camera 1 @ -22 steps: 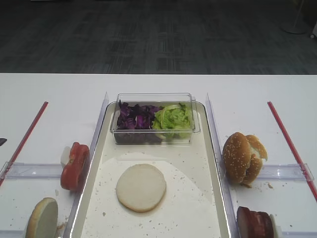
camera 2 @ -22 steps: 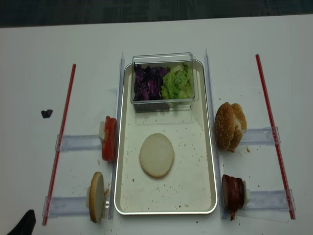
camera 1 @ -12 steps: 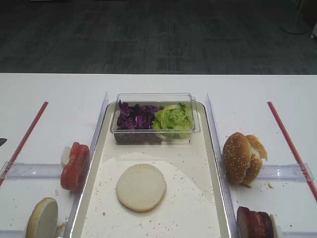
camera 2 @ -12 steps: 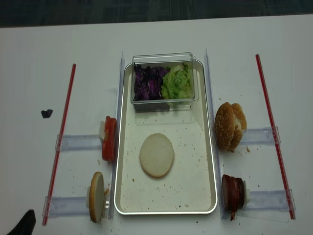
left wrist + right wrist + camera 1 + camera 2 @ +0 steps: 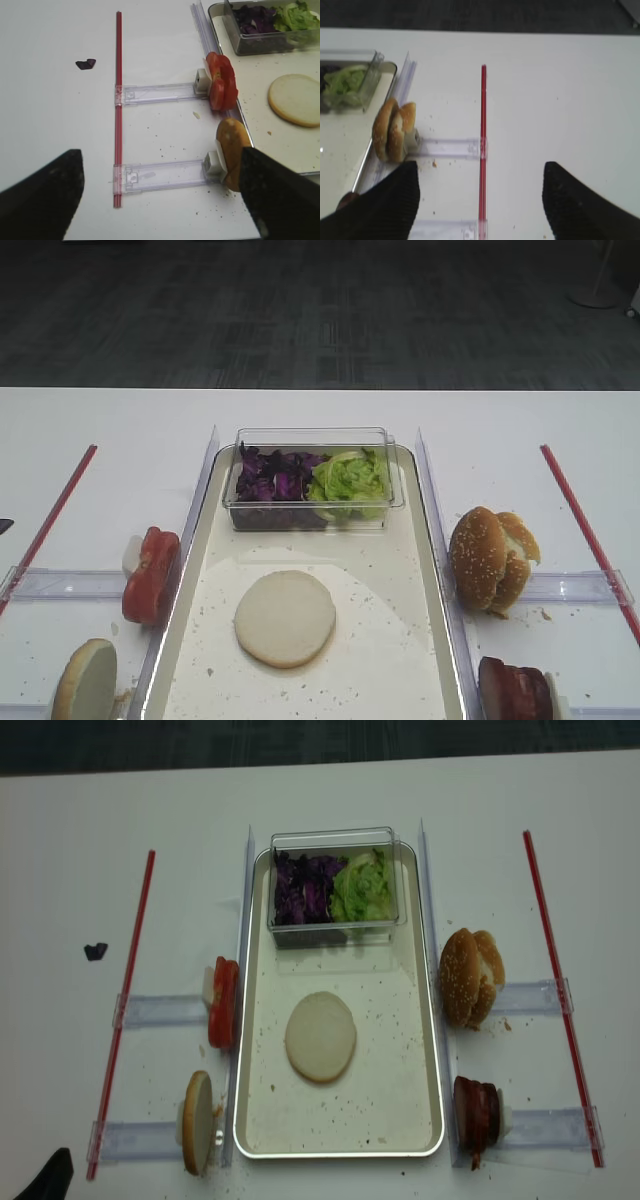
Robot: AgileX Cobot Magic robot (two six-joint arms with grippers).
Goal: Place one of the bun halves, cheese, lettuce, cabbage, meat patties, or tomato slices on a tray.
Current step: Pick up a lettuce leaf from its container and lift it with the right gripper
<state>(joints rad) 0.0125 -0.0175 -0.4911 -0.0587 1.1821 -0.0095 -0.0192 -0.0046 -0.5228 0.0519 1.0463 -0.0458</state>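
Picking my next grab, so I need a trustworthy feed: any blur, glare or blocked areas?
Exterior high views: sharp, evenly lit, faint glare on the tray floor. Right wrist view: soft, the sesame bun halves slightly blurred, dark defocused tool fingers filling the lower corners. Left wrist view: clearer, the tomato slices crisp, corners likewise blocked.

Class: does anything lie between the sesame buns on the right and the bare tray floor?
Only the tray rim and the clear rail beside it. The buns stand just outside them; nothing else blocks the way.
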